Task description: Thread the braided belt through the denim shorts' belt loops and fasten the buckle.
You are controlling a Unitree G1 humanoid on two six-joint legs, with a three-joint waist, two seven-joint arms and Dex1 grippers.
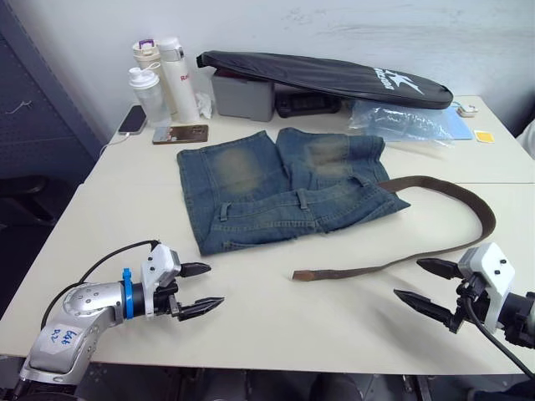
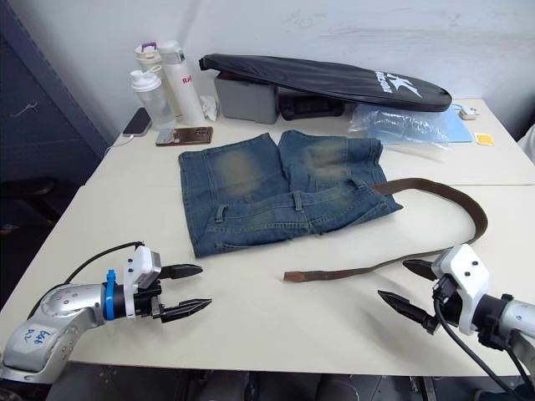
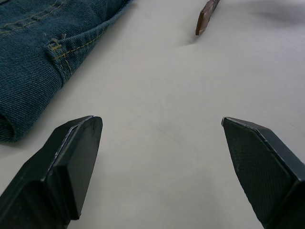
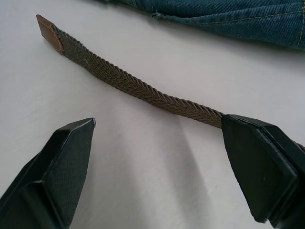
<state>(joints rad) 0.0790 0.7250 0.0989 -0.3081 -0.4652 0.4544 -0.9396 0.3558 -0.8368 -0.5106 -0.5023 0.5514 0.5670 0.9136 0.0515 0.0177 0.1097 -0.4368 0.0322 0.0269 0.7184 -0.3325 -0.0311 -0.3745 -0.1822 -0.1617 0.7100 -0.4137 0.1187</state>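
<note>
The braided belt (image 1: 468,199) disappears under the denim shorts (image 1: 276,188), hiding its far end.

Bare table (image 1: 251,309) between denim shorts (image 1: 276,188) and braided belt (image 1: 376,267).

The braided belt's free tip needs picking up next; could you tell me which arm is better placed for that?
Probably the right. The right gripper is open beside the braided belt, whose strap runs just ahead of it in the right wrist view. The left gripper, also open, sits near the denim shorts, though slightly nearer the tip.

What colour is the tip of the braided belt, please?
Reddish-brown tip, clearest in the right wrist view.
</note>
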